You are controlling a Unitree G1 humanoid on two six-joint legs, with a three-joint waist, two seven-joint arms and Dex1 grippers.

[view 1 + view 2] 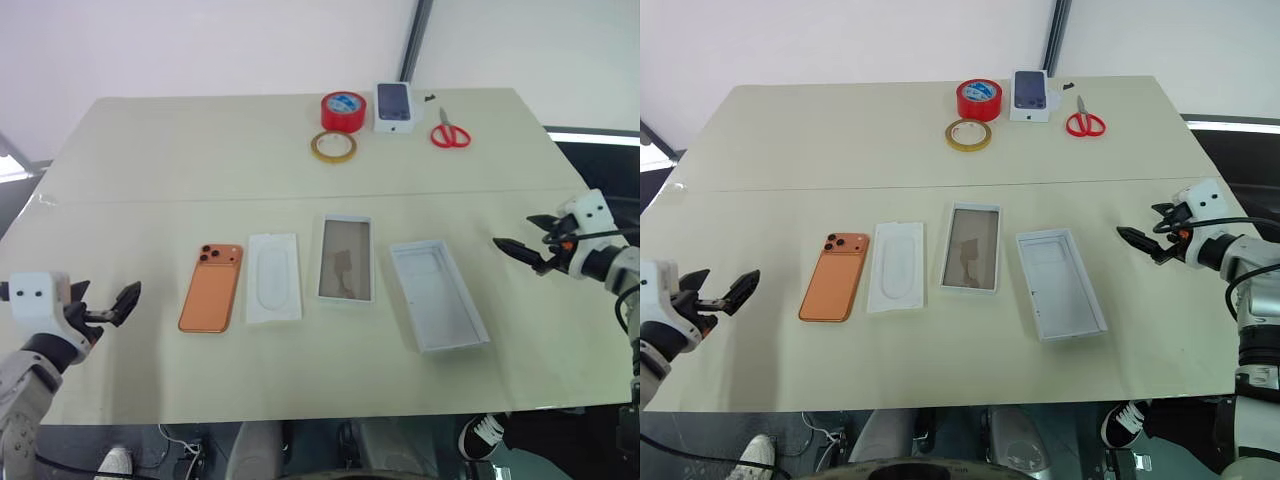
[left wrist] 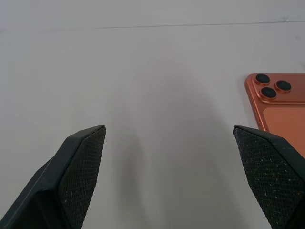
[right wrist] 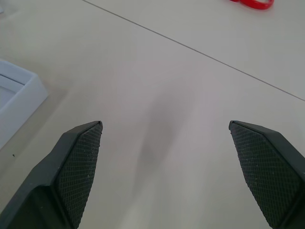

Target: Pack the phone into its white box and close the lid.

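The orange phone [image 1: 211, 287] lies camera side up on the left part of the table; its lens corner [image 2: 269, 87] shows in the left wrist view. The white box [image 1: 438, 295], an open tall-walled tray, sits right of centre, and one corner of it [image 3: 19, 90] appears in the right wrist view. My left gripper [image 1: 126, 301] hovers open just left of the phone, holding nothing. My right gripper [image 1: 514, 250] hangs open to the right of the box, also holding nothing. Which piece is the lid I cannot tell.
Between phone and box lie a thin white insert [image 1: 273, 277] with an oval recess and a white-rimmed shallow piece [image 1: 345, 258] with a brownish inside. At the far edge stand a red tape roll [image 1: 343, 110], a yellowish tape ring [image 1: 333, 146], a small picture box [image 1: 395, 107] and red scissors [image 1: 449, 131].
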